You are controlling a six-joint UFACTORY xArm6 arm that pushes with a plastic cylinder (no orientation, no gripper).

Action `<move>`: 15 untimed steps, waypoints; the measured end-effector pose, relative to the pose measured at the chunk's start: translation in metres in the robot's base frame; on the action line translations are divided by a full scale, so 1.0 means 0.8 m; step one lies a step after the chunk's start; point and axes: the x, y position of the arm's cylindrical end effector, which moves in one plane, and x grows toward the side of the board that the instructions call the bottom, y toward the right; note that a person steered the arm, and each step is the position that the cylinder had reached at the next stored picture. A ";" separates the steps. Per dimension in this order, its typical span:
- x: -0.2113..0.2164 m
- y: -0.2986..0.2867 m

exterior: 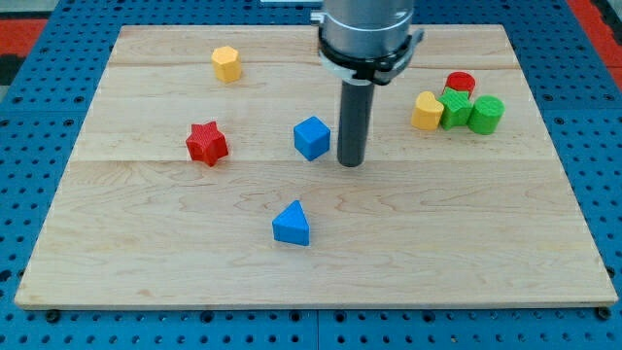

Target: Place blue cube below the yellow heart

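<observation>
Down at the view's bottom, closest in, a blue triangular block (292,225) sits alone on the wooden bench (466,243), a little left of centre. Up from there, the middle row: a red star (206,143) out on the view's left, then the blue cube (312,137) near the centre of the board, resting flat. And right there beside it is my tip (351,162), planted just off the cube's right side with a narrow sliver of wood showing between them, so close but not clearly touching. No fingers on this rig, only the straight dark rod, so there is nothing gripping anything.

Over on the view's right, well apart from the cube, the yellow heart (426,111) sits at the left end of a tight cluster, pressed against a green block (455,107), with a green cylinder (486,114) on the far right and a red cylinder (460,84) tucked behind them. Furthest back, toward the view's top left, a yellow hexagonal block (226,63) stands by itself.
</observation>
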 end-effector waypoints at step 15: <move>0.108 0.125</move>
